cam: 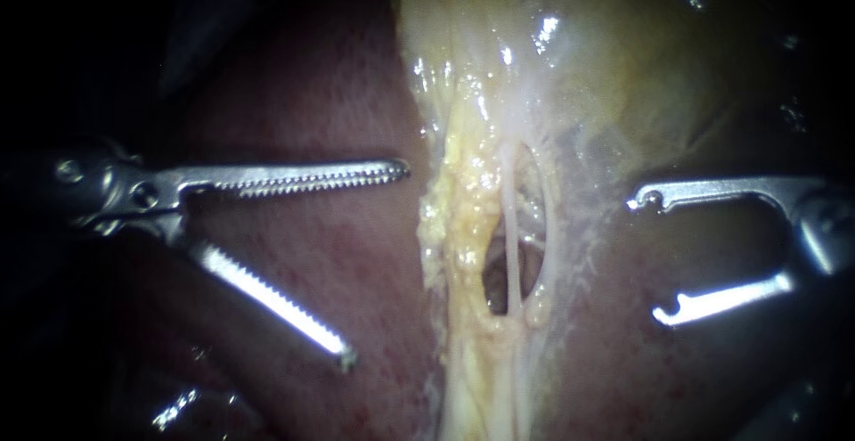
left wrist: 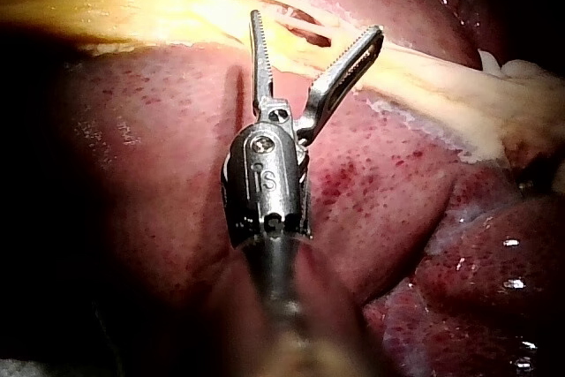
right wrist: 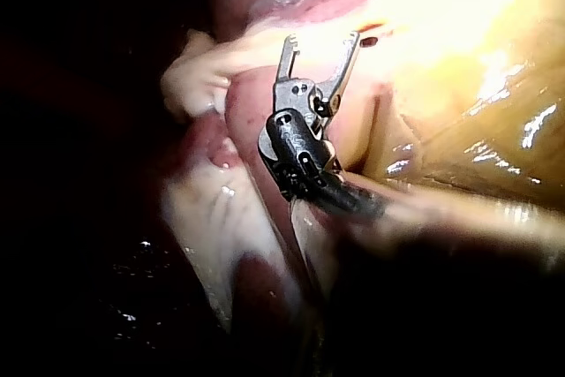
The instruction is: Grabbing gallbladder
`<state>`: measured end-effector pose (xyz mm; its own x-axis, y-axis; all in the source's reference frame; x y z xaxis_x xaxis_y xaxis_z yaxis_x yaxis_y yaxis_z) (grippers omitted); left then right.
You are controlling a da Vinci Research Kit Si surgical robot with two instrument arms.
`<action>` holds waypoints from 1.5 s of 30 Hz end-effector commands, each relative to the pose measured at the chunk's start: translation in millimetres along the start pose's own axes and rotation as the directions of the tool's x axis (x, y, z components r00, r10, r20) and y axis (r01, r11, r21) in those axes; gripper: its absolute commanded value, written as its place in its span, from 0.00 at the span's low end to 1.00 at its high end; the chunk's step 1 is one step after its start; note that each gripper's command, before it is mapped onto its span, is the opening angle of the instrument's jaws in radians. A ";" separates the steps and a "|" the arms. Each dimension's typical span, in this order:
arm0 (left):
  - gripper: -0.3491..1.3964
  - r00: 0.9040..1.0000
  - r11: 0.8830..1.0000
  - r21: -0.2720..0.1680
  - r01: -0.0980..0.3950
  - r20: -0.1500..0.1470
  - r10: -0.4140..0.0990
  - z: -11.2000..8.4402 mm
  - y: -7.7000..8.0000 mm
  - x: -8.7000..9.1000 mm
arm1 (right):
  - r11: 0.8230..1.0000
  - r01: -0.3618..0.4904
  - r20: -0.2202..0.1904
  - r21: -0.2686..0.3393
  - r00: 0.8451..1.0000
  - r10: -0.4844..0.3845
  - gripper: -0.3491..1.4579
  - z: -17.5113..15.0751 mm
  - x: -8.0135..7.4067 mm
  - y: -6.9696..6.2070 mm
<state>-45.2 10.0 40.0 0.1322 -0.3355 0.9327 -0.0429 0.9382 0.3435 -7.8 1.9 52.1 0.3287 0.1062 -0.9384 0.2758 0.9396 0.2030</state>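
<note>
Gallbladder, a pale yellow, glistening sac [cam: 579,58], fills the top centre of the endoscope view and narrows downward into a lumpy band of yellow fat [cam: 463,227] lying on the dark red liver [cam: 303,85]. In a small window in that band, two thin whitish tubes [cam: 512,227] run side by side. My left instrument [cam: 376,265], a slender metal shaft ending in a long, toothed claw, hangs over the liver just left of the band. Its claw is spread wide and grips nothing, and the upper tip sits close to the fat's edge. Whether it touches the fat I cannot tell. My right instrument [cam: 647,258], with a shorter claw hooked at both tips, faces it from the far side of the tubes. Its claw is also gaping and empty, over the pale tissue there. Both claws sit below the sac itself, with the band and its tubes between them. From the left wrist camera, the toothed tips point at the yellow band.
</note>
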 end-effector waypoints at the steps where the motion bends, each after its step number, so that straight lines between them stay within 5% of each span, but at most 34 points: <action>1: 0.81 1.000 1.000 -0.001 0.000 0.000 0.000 -0.1 0.0 0.0 | 1.000 0.000 -0.001 0.000 1.000 0.000 0.52 -0.1 0.0 0.0; 7: 0.77 0.999 0.999 -0.039 0.035 -0.001 -0.035 -0.1 0.5 -0.9 | 1.000 -0.001 -0.001 0.001 1.000 0.001 0.52 -0.2 0.1 0.0; 14: 0.74 0.993 0.993 -0.071 0.094 -0.063 -0.098 1.1 1.2 -2.0 | 1.000 0.000 -0.001 0.001 1.000 0.000 0.52 -0.2 0.2 0.0; 26: 0.65 0.953 0.967 -0.128 0.220 -0.185 -0.241 2.7 2.6 0.0 | 1.000 -0.001 -0.001 0.001 1.000 0.001 0.52 -0.2 0.1 0.0; 38: 0.60 0.932 0.950 -0.162 0.269 -0.203 -0.299 4.0 3.0 2.3 | 1.000 0.000 -0.001 0.000 1.000 0.000 0.52 -0.2 0.0 0.0; 45: 0.43 0.907 0.921 -0.185 0.341 -0.193 -0.375 4.7 3.0 2.9 | 1.000 0.000 -0.001 0.000 1.000 0.000 0.52 -0.2 -0.1 0.0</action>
<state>-49.6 11.4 44.3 0.3243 -0.6504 0.6868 0.1948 0.7564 0.6244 -8.0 2.0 52.1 0.3280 0.1063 -0.9387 0.2762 0.9394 0.2029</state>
